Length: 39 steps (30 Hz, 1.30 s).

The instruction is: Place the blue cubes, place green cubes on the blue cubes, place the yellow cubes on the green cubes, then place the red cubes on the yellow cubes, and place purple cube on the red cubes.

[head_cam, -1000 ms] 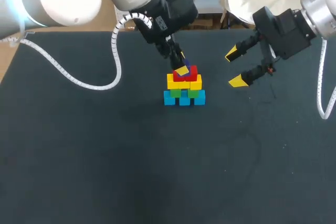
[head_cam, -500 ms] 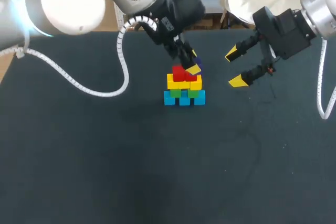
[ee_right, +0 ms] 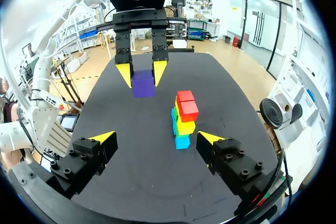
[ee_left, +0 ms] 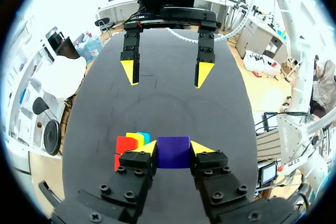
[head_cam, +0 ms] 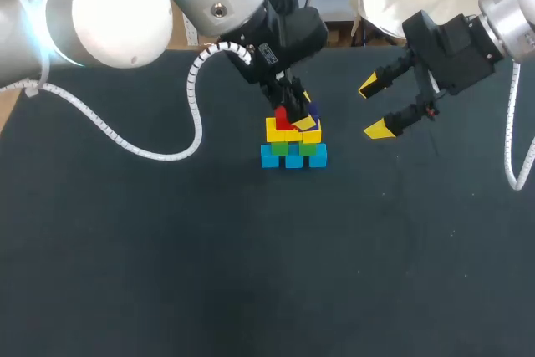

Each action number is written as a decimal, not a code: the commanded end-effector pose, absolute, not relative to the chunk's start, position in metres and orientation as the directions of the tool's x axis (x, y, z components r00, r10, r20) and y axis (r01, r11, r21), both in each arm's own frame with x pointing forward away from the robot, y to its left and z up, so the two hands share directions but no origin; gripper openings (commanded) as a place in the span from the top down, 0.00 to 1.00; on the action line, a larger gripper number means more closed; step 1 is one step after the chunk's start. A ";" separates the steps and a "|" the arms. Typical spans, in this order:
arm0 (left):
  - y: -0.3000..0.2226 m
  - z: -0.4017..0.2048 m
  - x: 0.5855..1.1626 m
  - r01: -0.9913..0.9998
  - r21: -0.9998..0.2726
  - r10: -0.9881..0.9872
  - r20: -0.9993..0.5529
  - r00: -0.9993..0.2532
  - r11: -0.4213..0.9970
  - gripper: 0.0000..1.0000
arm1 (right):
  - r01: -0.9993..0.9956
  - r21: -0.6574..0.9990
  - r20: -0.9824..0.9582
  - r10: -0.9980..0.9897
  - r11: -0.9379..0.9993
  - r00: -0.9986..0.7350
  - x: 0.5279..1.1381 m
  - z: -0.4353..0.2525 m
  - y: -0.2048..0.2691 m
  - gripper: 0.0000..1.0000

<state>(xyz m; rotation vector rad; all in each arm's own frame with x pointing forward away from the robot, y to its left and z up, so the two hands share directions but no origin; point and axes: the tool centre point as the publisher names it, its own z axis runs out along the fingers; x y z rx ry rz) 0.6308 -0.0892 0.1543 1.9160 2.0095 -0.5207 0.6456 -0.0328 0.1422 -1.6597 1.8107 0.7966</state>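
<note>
The dark counter [head_cam: 167, 273] lay bare on its near side. Towards the middle stood the stack: a row of blue cubes [head_cam: 292, 157] on the counter, green cubes [head_cam: 311, 149] on them, yellow cubes [head_cam: 284, 131] on the green, and red cubes [head_cam: 284, 117] on top.

Just beyond the red cubes, the left gripper [ee_left: 173, 148] pointed down from the arm that came in from the left. It was clamped on the purple cube [ee_right: 142, 83], one yellow tip against each of two opposite faces. In the left wrist view the stack showed below and beside one finger rather than straight under the cube, so the cube sat off to one side of the top layer. In the right wrist view the cube hung in the air, apart from the red cubes.

To the right of the stack and apart from it, the right gripper [head_cam: 374, 107] hung above the counter with its fingers spread wide and nothing between them, pointing towards the stack.
</note>
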 end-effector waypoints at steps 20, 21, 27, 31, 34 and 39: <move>-0.092 0.146 0.634 1.000 -0.007 0.913 -0.407 0.022 -0.027 1.00 | -0.997 0.057 -0.740 -0.667 0.060 -0.083 0.645 0.142 -0.033 0.00; -0.092 0.146 0.635 1.000 -0.006 0.915 -0.402 0.022 -0.027 1.00 | -0.997 0.057 -0.740 -0.667 0.060 -0.083 0.645 0.142 -0.033 0.00; -0.094 0.144 0.638 1.000 -0.002 0.921 -0.389 0.023 -0.026 1.00 | -0.997 0.057 -0.740 -0.667 0.060 -0.083 0.645 0.142 -0.033 0.00; -0.094 0.143 0.640 1.000 0.000 0.925 -0.380 0.023 -0.025 1.00 | -0.997 0.057 -0.740 -0.667 0.060 -0.083 0.645 0.142 -0.033 0.00; -0.092 0.141 0.642 1.000 0.000 0.927 -0.375 0.016 -0.018 1.00 | -0.997 0.057 -0.740 -0.667 0.060 -0.083 0.645 0.142 -0.033 0.00; -0.088 0.139 0.645 1.000 -0.002 0.929 -0.370 0.003 -0.005 1.00 | -0.997 0.057 -0.740 -0.667 0.060 -0.083 0.645 0.142 -0.033 0.00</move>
